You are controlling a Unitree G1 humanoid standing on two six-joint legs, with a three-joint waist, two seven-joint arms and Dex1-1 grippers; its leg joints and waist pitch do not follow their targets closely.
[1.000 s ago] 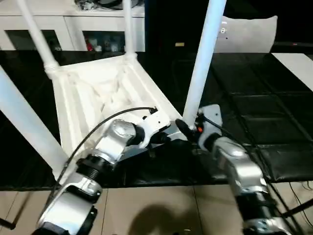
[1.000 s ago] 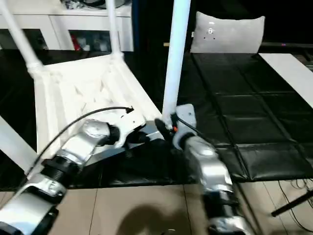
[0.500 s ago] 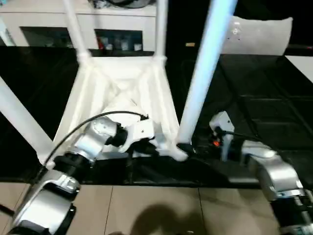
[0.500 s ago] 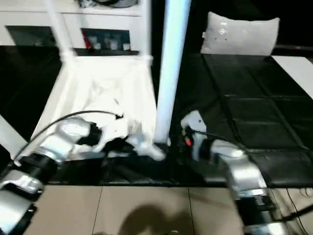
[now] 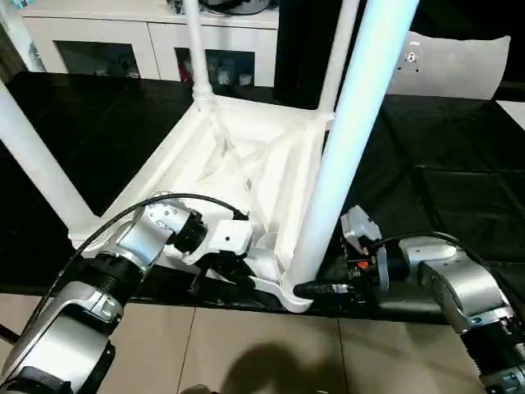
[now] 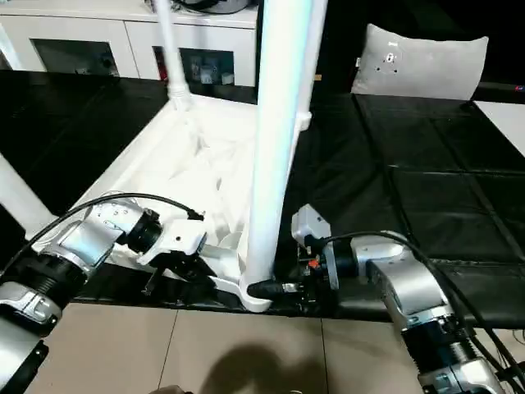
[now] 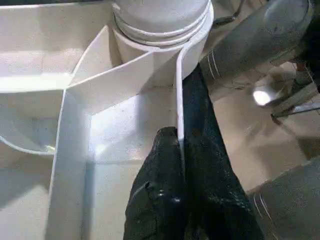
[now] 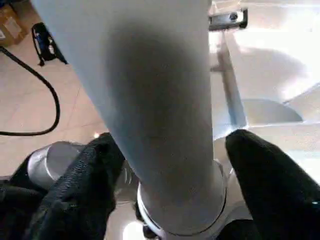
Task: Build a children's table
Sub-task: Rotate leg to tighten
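Note:
The children's table lies upside down on the black mat, its ribbed white top [image 5: 238,156] facing up. Legs stand in the sockets: the near one [image 5: 344,148], one at the left [image 5: 37,164] and two at the far corners [image 5: 197,57]. My left gripper [image 7: 179,137] is shut on the top's thin rim wall beside the near corner socket [image 7: 160,30]. My right gripper [image 6: 262,289] reaches in from the right at the near leg's foot. It is open, one finger [image 8: 90,175] close against the leg [image 8: 150,100], the other finger [image 8: 265,185] a little clear of it.
A grey-white pillow [image 5: 455,66] rests at the back right of the black mat [image 5: 443,189]. A white cabinet with glass doors [image 5: 107,41] stands behind. The mat's front edge and tan floor [image 5: 262,345] lie just below the grippers. A black cable [image 8: 45,100] trails on the floor.
The view has shifted, and the table top looks turned on the mat. My right gripper drew back from the near leg, then came in again around its foot. The left grip is unchanged.

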